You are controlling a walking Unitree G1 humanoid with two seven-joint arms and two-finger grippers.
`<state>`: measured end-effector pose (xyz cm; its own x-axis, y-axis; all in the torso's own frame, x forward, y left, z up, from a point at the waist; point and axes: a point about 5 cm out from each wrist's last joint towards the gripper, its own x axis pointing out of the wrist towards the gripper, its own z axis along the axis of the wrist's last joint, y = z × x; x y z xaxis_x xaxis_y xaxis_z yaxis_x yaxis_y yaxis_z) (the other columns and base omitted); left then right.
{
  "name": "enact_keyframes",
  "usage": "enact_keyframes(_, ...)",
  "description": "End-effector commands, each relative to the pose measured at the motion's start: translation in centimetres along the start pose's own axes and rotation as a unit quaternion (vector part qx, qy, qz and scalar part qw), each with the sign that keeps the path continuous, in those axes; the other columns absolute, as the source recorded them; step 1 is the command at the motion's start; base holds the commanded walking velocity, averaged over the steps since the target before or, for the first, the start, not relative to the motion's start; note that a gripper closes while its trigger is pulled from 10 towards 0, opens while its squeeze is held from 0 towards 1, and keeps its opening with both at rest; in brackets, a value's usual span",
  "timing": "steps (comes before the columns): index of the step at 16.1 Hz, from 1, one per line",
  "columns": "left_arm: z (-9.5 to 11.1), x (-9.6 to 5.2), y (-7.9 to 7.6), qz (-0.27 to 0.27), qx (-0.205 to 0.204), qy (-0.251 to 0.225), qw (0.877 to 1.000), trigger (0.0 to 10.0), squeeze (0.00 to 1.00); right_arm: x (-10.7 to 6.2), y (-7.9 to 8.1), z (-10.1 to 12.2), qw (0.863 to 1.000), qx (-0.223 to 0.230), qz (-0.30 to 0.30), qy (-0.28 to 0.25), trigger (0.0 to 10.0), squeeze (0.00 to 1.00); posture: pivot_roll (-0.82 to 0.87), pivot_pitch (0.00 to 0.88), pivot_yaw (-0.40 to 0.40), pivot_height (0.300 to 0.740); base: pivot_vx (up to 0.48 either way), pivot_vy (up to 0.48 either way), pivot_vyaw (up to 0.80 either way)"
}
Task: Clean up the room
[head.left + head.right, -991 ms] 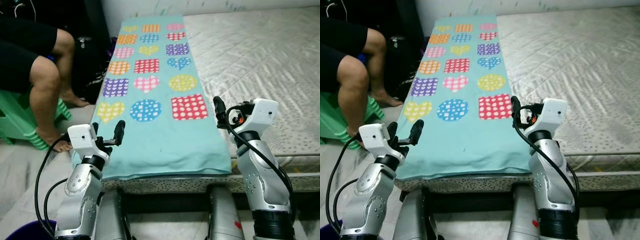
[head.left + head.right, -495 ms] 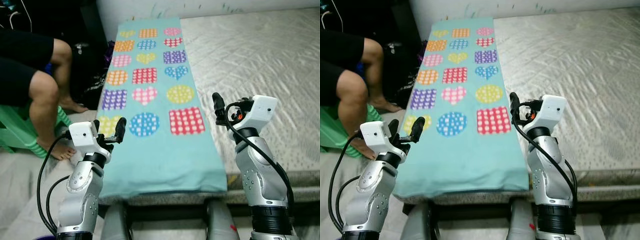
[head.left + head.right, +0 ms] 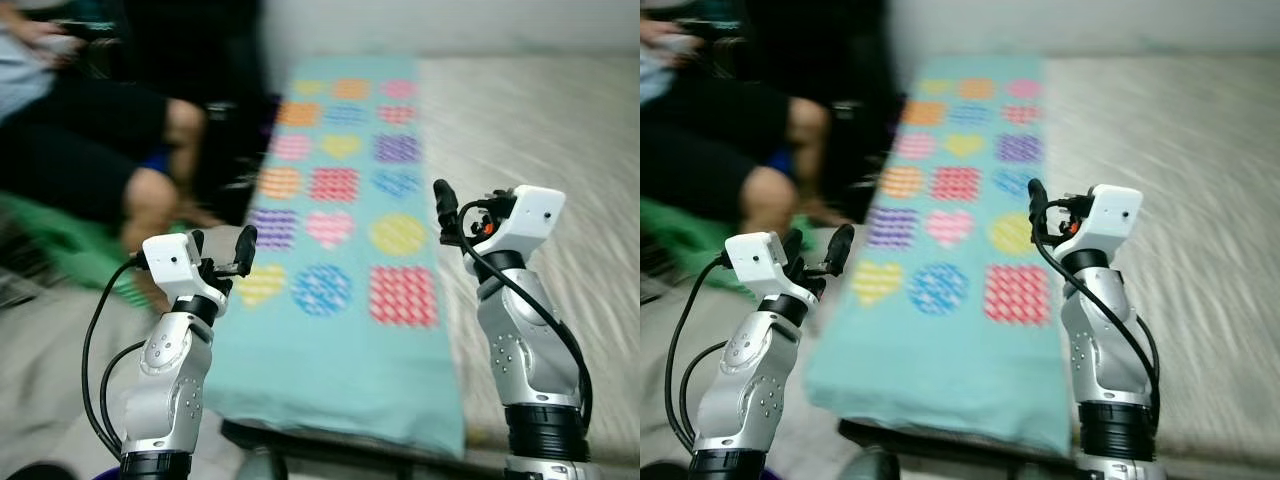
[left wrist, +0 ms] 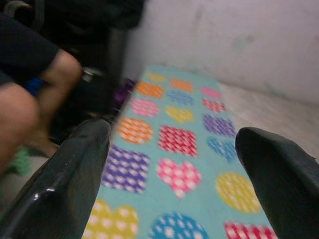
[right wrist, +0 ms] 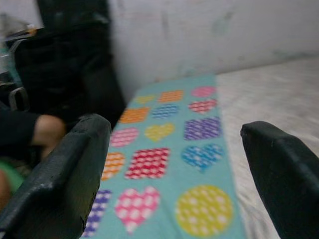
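Observation:
A teal blanket (image 3: 345, 250) printed with coloured hearts, dots and squares lies flat along the left side of a bed, its near end hanging over the bed's front edge. My left gripper (image 3: 220, 245) is raised over the blanket's left edge, open and empty, its black fingers (image 4: 75, 169) spread wide. My right gripper (image 3: 445, 205) is raised at the blanket's right edge over the mattress, also open and empty, with fingers (image 5: 65, 174) wide apart. The eye views are blurred.
A pale quilted mattress (image 3: 560, 130) takes up the right. A person (image 3: 100, 130) in dark shorts sits at the left on a green stool (image 3: 60, 235), bare legs close to the bed. A white wall (image 5: 199, 30) and dark furniture (image 5: 75, 55) stand behind.
The whole picture has shifted and blurred, so the camera has turned towards the left and more of the person shows. Both arms stay raised with open fingers; the blanket lies as before.

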<state>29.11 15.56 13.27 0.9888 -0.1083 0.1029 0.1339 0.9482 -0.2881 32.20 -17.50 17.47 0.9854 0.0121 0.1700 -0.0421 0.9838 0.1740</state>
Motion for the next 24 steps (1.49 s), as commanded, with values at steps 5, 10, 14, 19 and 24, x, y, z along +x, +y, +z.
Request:
enact_keyframes(5,-0.5,-0.3,0.6,0.017,0.004,0.016,1.000,10.0,0.00,-0.5,-0.7,-0.9,1.000,-0.019,-0.009,0.018,10.0,0.00,-0.22,0.000,0.083,0.740,0.000,0.000,0.00)
enact_keyframes(10,-0.9,-0.1,0.7,0.008,0.000,0.033,0.999,10.0,0.00,-1.2,-1.4,-1.5,0.999,-0.025,-0.034,0.025,10.0,0.00,-0.22,0.000,0.088,0.740,0.000,0.000,-0.17)
enact_keyframes(14,-1.2,0.0,-0.2,-0.019,-0.019,0.041,0.999,10.0,0.00,-1.7,-1.2,-2.1,0.999,-0.027,-0.026,0.039,10.0,0.00,-0.23,0.000,0.081,0.740,0.000,0.000,-0.40)
enact_keyframes(19,-1.6,0.1,-0.3,-0.018,-0.011,0.053,0.998,10.0,0.00,-1.2,-1.2,-1.9,0.999,-0.036,-0.020,0.035,10.0,0.00,-0.22,0.000,0.070,0.740,0.000,0.000,-0.80)
enact_keyframes(24,-0.9,-0.6,0.8,0.018,0.002,0.033,0.999,10.0,0.00,-1.6,-1.4,-1.9,0.999,-0.038,-0.018,0.033,10.0,0.00,-0.22,0.000,0.065,0.740,0.000,0.000,-0.80)
